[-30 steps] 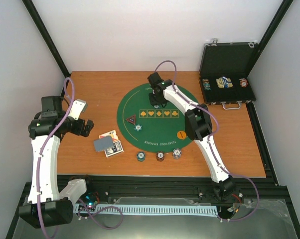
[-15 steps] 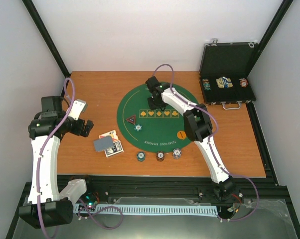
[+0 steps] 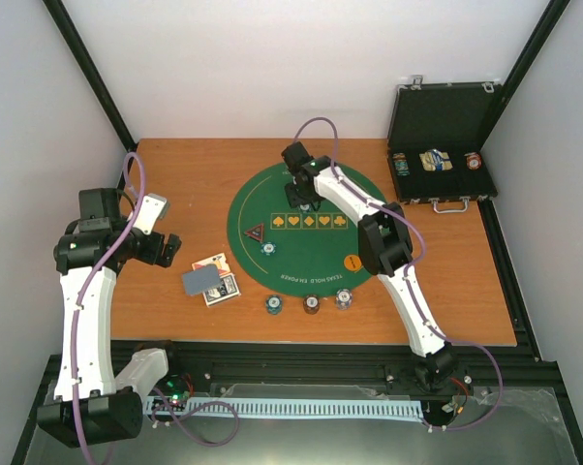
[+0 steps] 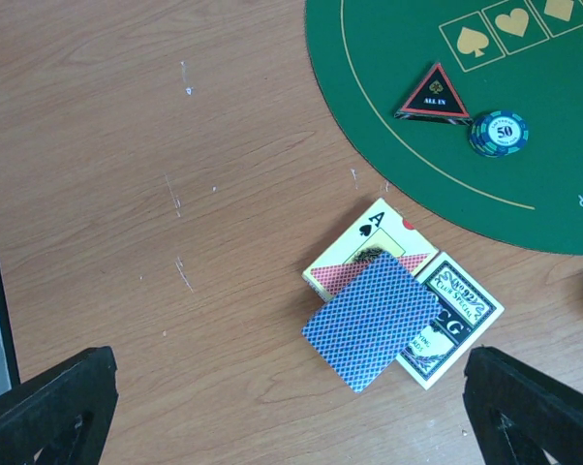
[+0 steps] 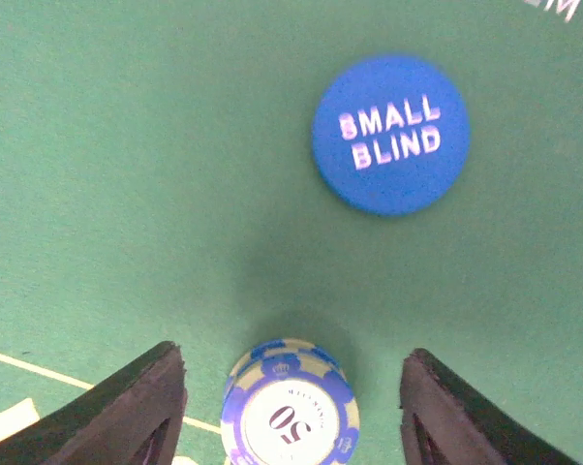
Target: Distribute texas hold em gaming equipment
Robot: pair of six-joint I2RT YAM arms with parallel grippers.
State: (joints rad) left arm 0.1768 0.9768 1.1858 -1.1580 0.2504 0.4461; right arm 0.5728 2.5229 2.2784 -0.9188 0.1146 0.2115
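landmark: round green felt mat [image 3: 311, 254] on the brown wooden worktop [image 4: 127, 194].
right hand [image 5: 291, 358]: over the far part of the felt mat, its black fingers spread on either side of a small round blue-and-white striped poker chip [image 5: 290, 412]; gaps show on both sides, so it is released and grips nothing.
striped poker chip: lies flat on the felt mat, marked 50; a smooth blue disc [image 5: 390, 134] reading small blind lies just beyond it.
handling: judged light, hard and rigid, with a slick rim; best pinched squarely across its edge, low to the felt.
left hand [image 4: 287, 354]: off the left side of the felt mat, spread wide, empty.
cards: a blue-backed playing card [image 4: 371, 320] overlaps a face-up ace [image 4: 369, 232] and a printed card box [image 4: 461, 310], just off the mat's left edge; thin, glossy, bendable, awkward to lift flat.
marker: black-and-red triangular marker [image 4: 435, 94] on the mat's left part.
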